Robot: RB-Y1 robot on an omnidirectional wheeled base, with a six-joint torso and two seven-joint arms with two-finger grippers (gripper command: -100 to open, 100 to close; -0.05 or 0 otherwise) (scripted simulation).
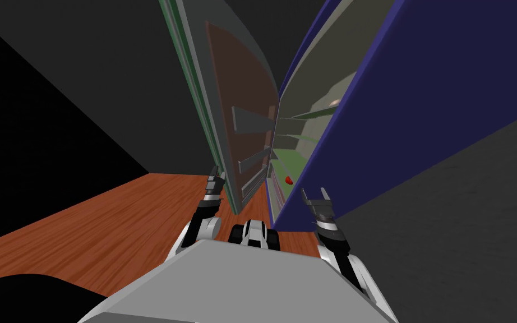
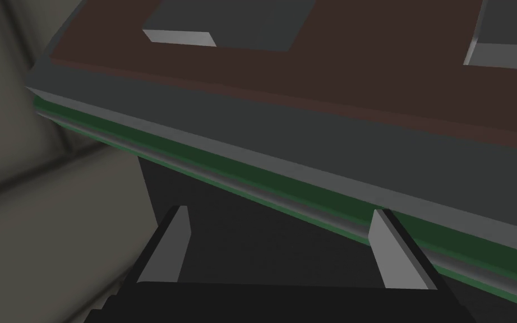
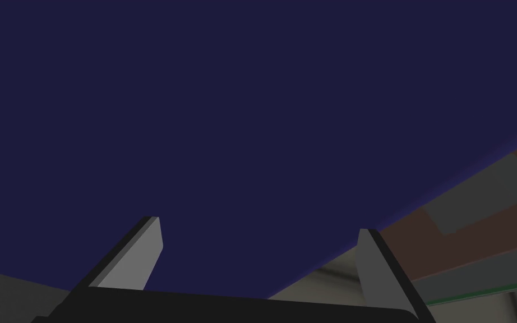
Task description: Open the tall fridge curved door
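The tall fridge (image 1: pixel 431 84) has a dark blue body. Its curved door (image 1: pixel 235 112) stands swung open to the left, showing a brown inner panel with grey door shelves. Inside the fridge are shelves and a small red item (image 1: pixel 289 180). My left gripper (image 1: pixel 216 175) is open at the door's outer edge. In the left wrist view the door's grey and green edge (image 2: pixel 285 185) runs just beyond the open left gripper (image 2: pixel 282 235), and nothing is between its fingers. My right gripper (image 1: pixel 314 195) is open and faces the blue fridge side (image 3: pixel 252 112); it (image 3: pixel 260 247) holds nothing.
A reddish wood floor (image 1: pixel 111 218) spreads to the left of the door. Beyond it lies a black area (image 1: pixel 27 112). A dark grey wall (image 1: pixel 476 224) runs along the fridge's right side. The open door and the fridge body stand close on either side of me.
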